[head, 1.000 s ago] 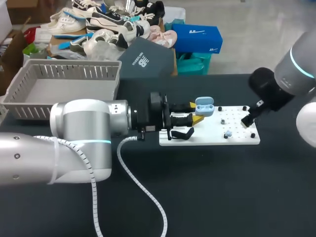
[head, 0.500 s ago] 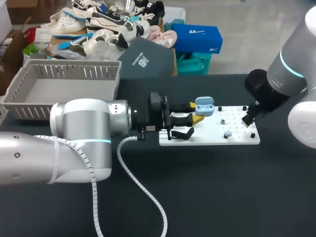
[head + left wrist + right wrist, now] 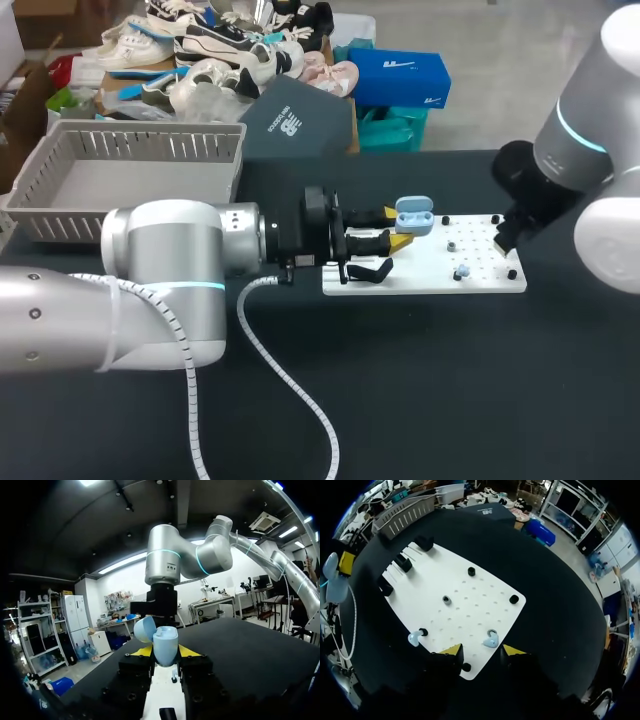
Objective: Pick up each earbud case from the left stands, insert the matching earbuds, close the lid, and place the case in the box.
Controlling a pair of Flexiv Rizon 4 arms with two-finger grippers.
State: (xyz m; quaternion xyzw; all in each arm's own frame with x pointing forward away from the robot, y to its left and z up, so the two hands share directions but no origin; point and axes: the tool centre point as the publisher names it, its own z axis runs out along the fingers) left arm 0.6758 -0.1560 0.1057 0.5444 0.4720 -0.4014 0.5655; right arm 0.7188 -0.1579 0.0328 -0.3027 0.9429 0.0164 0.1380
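Observation:
My left gripper (image 3: 398, 240) is shut on a light blue earbud case (image 3: 413, 216) with its lid open, held over the middle of the white board (image 3: 430, 275). In the left wrist view the case (image 3: 165, 645) stands upright between the yellow fingertips (image 3: 142, 651). One light blue earbud (image 3: 491, 639) lies on the board just ahead of my right gripper (image 3: 482, 650), which is open, with neither finger touching the earbud. A second earbud (image 3: 414, 638) rests by a peg off to the side, also seen as the earbud (image 3: 461, 272) in the head view. My right gripper (image 3: 500, 238) hangs over the board's right end.
Black stands (image 3: 402, 562) and small pegs (image 3: 471, 571) dot the board. A grey slatted basket (image 3: 140, 128) sits at the table's back left. The left arm's white cable (image 3: 290, 395) loops over the black tabletop in front.
My right arm has shifted slightly left over the board's right end and its fingers have drawn closer together. The left arm and the case have stayed still.

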